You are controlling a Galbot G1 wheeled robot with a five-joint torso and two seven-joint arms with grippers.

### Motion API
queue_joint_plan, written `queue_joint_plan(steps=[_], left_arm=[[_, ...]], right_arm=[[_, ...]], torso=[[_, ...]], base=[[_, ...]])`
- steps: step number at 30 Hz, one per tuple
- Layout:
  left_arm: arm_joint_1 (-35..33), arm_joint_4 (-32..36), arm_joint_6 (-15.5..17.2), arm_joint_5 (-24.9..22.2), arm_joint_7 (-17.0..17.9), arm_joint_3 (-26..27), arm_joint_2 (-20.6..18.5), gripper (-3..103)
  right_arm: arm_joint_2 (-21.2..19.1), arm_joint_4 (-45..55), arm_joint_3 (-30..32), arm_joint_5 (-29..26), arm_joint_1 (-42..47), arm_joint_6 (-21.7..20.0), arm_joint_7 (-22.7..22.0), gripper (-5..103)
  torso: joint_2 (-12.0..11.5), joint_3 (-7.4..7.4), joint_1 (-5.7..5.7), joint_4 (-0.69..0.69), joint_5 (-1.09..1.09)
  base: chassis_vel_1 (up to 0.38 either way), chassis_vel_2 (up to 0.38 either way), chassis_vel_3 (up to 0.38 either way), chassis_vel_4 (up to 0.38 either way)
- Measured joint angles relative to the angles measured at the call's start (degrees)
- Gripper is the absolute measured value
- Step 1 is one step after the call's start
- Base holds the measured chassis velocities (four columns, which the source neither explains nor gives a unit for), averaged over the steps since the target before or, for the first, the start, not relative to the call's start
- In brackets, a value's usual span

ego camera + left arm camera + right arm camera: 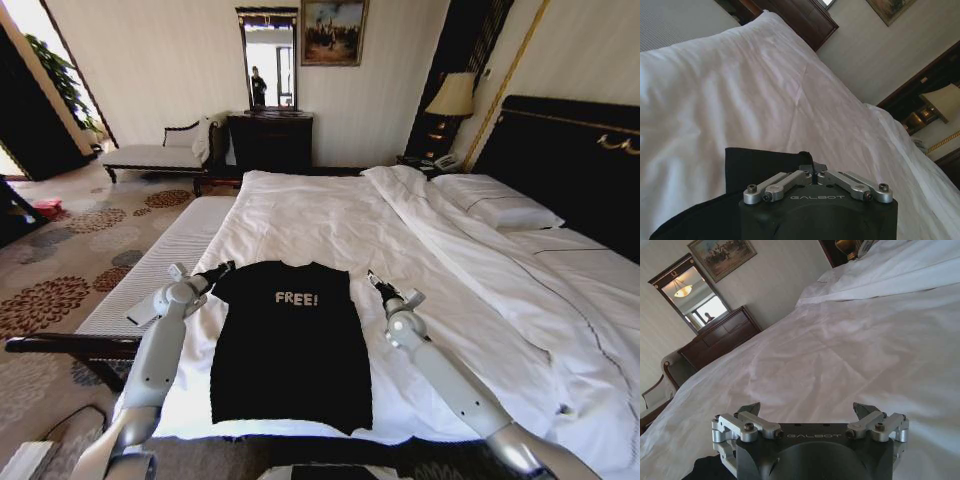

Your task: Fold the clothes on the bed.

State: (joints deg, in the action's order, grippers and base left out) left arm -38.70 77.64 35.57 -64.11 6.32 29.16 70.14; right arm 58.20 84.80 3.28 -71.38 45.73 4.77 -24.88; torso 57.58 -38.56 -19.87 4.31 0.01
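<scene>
Black short-sleeved soft-fabric T-shirt [288, 345] lies flat on the large white-sheeted bed [330, 225], between your grippers. Left gripper [220, 269] clenched on its sleeve; right gripper [377, 282] released, just beside the other sleeve. Expect limp, light cloth; pinch sleeve edges.

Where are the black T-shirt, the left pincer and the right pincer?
black T-shirt [288, 350]: head view, middle of its body.
left pincer [222, 268]: head view, fingertips at the sleeve.
right pincer [807, 410]: right wrist view, midway between fingertips.
</scene>
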Motion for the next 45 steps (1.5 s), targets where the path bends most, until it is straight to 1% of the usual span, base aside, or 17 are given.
queue_joint_plan(steps=[8,16,18,23,24,26,28,29,30,32,36,37,38,39,42,44,45], left_arm=[[2.2,-3.3,-0.2,3.1,-0.1,-3.3,3.1,0],[3.1,-5.2,-0.4,4.9,-0.1,-4.7,4.2,0],[3.4,-6.1,-0.5,6.1,-0.1,-5.6,4.7,0],[3.5,-5.8,-0.3,6.9,1.0,-6.9,4.8,-2],[3.3,-5.0,0.1,6.8,1.7,-7.5,4.6,8],[3.2,-4.4,0.5,6.5,2.3,-7.8,4.4,8],[2.9,-3.5,1.3,5.7,3.3,-8.3,3.9,20],[2.8,-2.9,1.9,5.1,3.9,-8.7,3.6,20],[2.6,-2.2,2.4,4.4,4.4,-9.2,3.2,30],[2.5,-1.6,2.8,3.9,4.8,-9.5,3.0,30],[2.0,0.2,3.9,2.4,5.9,-11.2,2.5,52],[2.0,0.2,3.9,2.4,5.9,-11.2,2.5,52],[1.8,0.8,4.0,2.3,6.0,-11.7,2.5,58],[1.6,1.2,4.1,2.2,6.1,-11.9,2.5,58],[0.6,4.1,4.4,1.5,6.6,-12.1,2.7,74],[0.4,4.8,4.5,1.1,6.7,-12.0,2.6,74],[0.1,5.7,4.6,0.7,6.9,-11.7,2.5,80]], right_arm=[[-1.1,0.7,2.0,0.2,2.3,0.0,0.1,100],[-1.6,1.8,3.4,0.3,3.9,0.0,0.1,100],[-1.7,2.9,4.3,0.6,5.3,0.0,0.1,100],[-2.0,3.9,5.3,0.8,6.6,0.0,0.1,100],[-2.1,4.1,5.6,0.9,6.9,0.0,0.1,100],[-2.2,4.1,5.7,0.9,7.0,0.0,0.1,100],[-2.2,4.2,5.7,1.0,7.1,0.0,0.1,100],[-2.1,4.2,5.8,1.1,7.1,0.0,0.1,100],[-2.0,4.3,5.8,1.2,7.1,0.0,0.2,100],[-1.9,4.3,5.8,1.2,7.1,0.0,0.2,100],[-1.6,4.6,5.7,1.6,7.5,0.0,0.1,100],[-1.6,4.6,5.7,1.6,7.5,0.0,0.1,100],[-1.6,4.6,5.7,1.7,7.6,0.0,0.1,100],[-1.6,4.6,5.8,1.7,7.6,0.0,0.1,100],[-1.8,4.8,5.9,1.7,7.8,0.0,0.0,100],[-1.9,4.8,5.9,1.7,7.8,0.0,0.0,100],[-1.9,4.8,6.0,1.7,7.8,0.0,0.0,100]], torso=[[0.0,0.00,0.00,0.01,0.01],[0.0,0.00,0.00,0.00,0.00],[0.0,0.00,0.00,0.00,0.00],[0.0,0.00,0.00,0.00,-0.01],[0.0,0.00,0.00,0.01,0.00],[0.0,0.00,0.00,0.01,0.00],[0.0,0.00,0.00,0.00,-0.01],[0.0,0.00,0.00,0.00,0.00],[0.0,0.00,0.00,0.00,0.00],[0.0,0.00,0.00,0.00,-0.01],[0.0,0.00,0.00,-0.01,0.00],[0.0,0.00,0.00,-0.01,0.00],[0.0,0.00,0.00,0.01,0.00],[0.0,0.00,0.00,0.01,-0.01],[0.0,0.00,0.00,0.01,-0.01],[0.0,0.00,0.00,0.01,-0.01],[0.0,0.00,0.00,0.02,-0.01]], base=[[0.000,0.000,0.000,0.000],[0.000,0.000,0.000,0.000],[0.000,0.000,0.000,0.000],[0.000,0.000,0.000,0.000],[0.000,0.000,0.000,0.000],[0.000,0.000,0.000,0.000],[0.000,0.000,0.000,0.000],[0.000,0.000,0.000,0.000],[0.000,0.000,0.000,0.000],[0.000,0.000,0.000,0.000],[0.000,0.000,0.000,0.000],[0.000,0.000,0.000,0.000],[0.000,0.000,0.000,0.000],[0.000,0.000,0.000,0.000],[0.000,0.000,0.000,0.000],[0.000,0.000,0.000,0.000],[0.000,0.000,0.000,0.000]])
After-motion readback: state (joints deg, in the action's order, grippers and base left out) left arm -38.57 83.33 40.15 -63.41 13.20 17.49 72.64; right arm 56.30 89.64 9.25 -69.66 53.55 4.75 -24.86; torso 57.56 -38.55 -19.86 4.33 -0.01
